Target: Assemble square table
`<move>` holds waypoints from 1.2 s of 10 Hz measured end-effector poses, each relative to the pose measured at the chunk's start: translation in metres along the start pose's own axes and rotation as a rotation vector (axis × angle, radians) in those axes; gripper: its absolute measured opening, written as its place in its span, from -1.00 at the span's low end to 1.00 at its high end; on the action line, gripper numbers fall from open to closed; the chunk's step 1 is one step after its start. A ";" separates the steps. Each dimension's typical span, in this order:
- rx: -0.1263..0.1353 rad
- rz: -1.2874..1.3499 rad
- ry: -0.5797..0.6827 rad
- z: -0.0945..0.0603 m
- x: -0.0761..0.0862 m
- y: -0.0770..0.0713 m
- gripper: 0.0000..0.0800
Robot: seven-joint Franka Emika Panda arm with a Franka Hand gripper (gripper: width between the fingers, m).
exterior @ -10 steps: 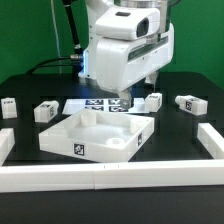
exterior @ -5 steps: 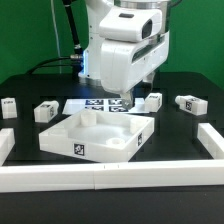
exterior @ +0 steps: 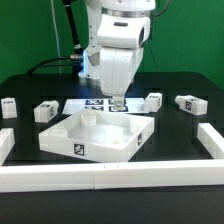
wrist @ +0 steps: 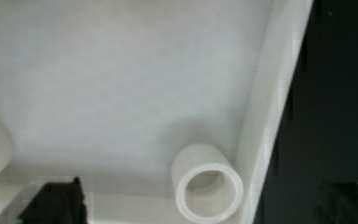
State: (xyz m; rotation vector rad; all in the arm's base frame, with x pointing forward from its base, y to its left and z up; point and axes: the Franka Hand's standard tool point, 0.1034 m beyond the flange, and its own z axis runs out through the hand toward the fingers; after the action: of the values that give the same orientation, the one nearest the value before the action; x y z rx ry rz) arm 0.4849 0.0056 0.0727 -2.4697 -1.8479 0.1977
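My pincer (exterior: 118, 104) hung wide open and empty over the far rim of the top (exterior: 110, 145), which lay hollow side up mid-table (exterior: 25, 88), just in front of the marker board (exterior: 90, 104). The legs (exterior: 45, 111) lay loose at both sides. From the wrist, the rim stood between my fingers, with a socket (wrist: 208, 190) close beside it. I judged that an off-centre pinch could twist or drag the light top, and that descending too far could jam a finger on rim or socket.
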 end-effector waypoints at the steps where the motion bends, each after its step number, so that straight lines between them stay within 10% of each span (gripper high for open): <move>1: 0.001 0.001 0.000 0.000 -0.001 0.000 0.63; 6: 0.082 0.250 0.063 0.047 -0.014 -0.029 0.63; 10: 0.067 0.249 0.071 0.062 -0.011 -0.030 0.63; 12: 0.068 0.250 0.070 0.063 -0.011 -0.030 -0.02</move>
State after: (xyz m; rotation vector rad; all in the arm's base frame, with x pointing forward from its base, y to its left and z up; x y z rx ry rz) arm 0.4451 0.0009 0.0150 -2.6175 -1.4783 0.1768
